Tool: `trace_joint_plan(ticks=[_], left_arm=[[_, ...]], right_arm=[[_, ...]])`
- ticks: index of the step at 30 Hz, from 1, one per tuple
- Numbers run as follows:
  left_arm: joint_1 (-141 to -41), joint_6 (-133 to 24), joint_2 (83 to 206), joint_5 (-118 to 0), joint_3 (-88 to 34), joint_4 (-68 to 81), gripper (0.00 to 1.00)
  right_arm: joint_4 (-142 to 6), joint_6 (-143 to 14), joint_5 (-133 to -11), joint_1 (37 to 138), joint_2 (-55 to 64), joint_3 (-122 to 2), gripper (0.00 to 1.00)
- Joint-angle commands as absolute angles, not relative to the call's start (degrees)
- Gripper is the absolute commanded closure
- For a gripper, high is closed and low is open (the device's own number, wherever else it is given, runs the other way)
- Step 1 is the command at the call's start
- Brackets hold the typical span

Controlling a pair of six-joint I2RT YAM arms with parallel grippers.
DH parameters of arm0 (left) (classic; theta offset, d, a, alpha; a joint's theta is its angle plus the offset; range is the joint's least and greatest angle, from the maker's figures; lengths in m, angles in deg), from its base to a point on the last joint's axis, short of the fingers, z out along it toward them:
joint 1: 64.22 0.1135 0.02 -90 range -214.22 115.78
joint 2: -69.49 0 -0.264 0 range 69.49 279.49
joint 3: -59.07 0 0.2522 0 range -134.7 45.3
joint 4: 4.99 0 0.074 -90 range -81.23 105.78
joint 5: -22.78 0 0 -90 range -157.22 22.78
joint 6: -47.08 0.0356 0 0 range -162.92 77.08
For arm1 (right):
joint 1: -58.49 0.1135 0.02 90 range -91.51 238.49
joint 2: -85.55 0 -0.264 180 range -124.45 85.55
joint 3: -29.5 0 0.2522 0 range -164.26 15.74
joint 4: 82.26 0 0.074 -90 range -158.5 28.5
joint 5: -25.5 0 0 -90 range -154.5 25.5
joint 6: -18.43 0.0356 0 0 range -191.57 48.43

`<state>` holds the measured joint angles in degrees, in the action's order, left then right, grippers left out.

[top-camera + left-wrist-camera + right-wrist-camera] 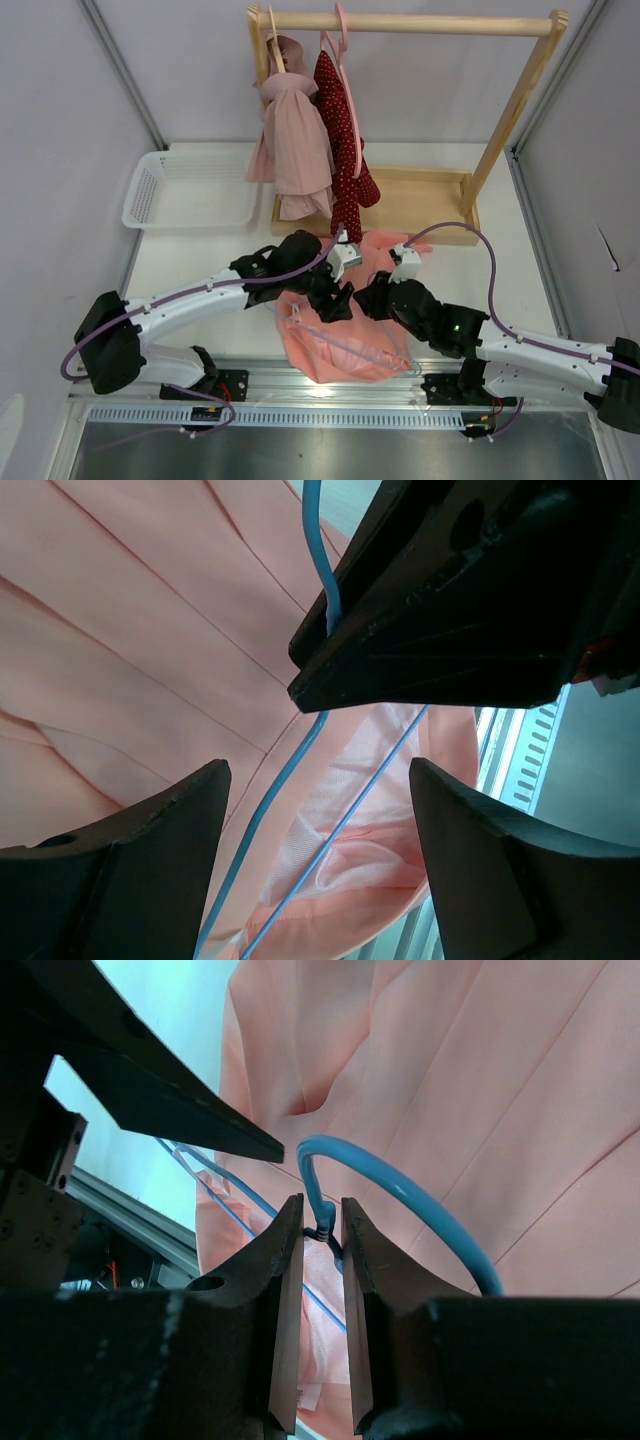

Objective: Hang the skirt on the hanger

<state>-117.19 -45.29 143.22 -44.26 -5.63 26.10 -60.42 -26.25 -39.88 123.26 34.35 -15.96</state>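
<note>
One hanger (400, 1190), pinched by right gripper (322, 1212), against the skirt (480, 1080) (left gripper (318, 770) agape).

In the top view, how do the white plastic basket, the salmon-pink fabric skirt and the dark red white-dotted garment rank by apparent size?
1. Salmon-pink fabric skirt, clearly largest.
2. White plastic basket.
3. Dark red white-dotted garment; close to the basket, so this place is unsure.

R gripper (321, 1212) fingers (280, 1290) pinching lt-blue hanger (400, 1192) neck, hook arcing right, pink skirt (480, 1080) behind
</note>
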Motion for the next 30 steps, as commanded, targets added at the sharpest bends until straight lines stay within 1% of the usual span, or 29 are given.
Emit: trace_joint_plan(ticks=[1,3,5,6,7,9,10,12,13,15,16,18,19,22,24,30], left_arm=[[-116.0,-43.1,144.9,-39.4,-9.3,25.0,0.24],[-115.6,-43.1,146.6,-37.7,-10.0,25.8,0.26],[-115.6,-41.6,147.2,-37.2,-10.2,26.3,0.29],[-115.6,-41.7,147.4,-37.3,-10.0,26.1,0.32],[-115.6,-41.9,147.4,-37.3,-9.6,25.8,0.32],[-115.6,-42.3,147.4,-36.9,-9.1,25.5,0.39],[-115.6,-42.4,147.4,-36.8,-9.0,25.2,0.47],[-115.6,-42.5,147.4,-36.6,-8.2,24.6,0.55],[-115.6,-42.8,147.3,-36.8,-7.8,24.2,0.62],[-115.6,-44.8,147.0,-36.6,-7.4,23.5,0.66],[-115.6,-45.5,146.7,-36.4,-7.2,23.2,0.71],[-115.6,-46.3,146.2,-35.7,-7.0,22.1,0.78],[-115.6,-46.5,146.0,-35.4,-6.7,21.8,0.85],[-115.6,-47.8,145.8,-35.2,-5.9,20.8,0.95],[-115.6,-48.8,145.6,-34.9,-5.6,19.6,0.99],[-115.6,-52.0,142.3,-34.4,-4.3,14.9,1.0]], right_arm=[[-62.3,-26.7,-38.3,123.5,35.4,-16.0,1.0],[-62.0,-27.0,-38.3,123.4,35.8,-16.1,1.0],[-61.8,-27.1,-38.3,123.2,36.1,-16.1,1.0],[-61.7,-27.4,-38.6,122.8,36.5,-15.9,1.0],[-61.7,-27.4,-38.6,122.6,36.6,-15.9,1.0],[-61.6,-27.6,-38.9,122.3,36.9,-15.9,1.0],[-61.6,-27.8,-38.9,121.9,36.9,-16.0,1.0],[-61.6,-28.1,-39.4,121.5,37.1,-15.9,1.0],[-61.6,-28.2,-39.5,121.0,37.2,-16.0,1.0],[-61.5,-28.5,-39.9,120.5,37.3,-16.1,1.0],[-61.5,-28.7,-40.2,120.0,37.3,-16.2,1.0],[-61.5,-28.8,-40.7,119.6,37.3,-16.3,1.0],[-61.4,-28.9,-40.7,119.4,37.2,-16.3,1.0],[-61.2,-29.1,-40.9,119.1,37.4,-16.6,1.0],[-61.0,-29.5,-40.9,118.9,37.3,-17.0,1.0],[-59.5,-30.0,-39.9,119.0,37.5,-18.3,1.0]])
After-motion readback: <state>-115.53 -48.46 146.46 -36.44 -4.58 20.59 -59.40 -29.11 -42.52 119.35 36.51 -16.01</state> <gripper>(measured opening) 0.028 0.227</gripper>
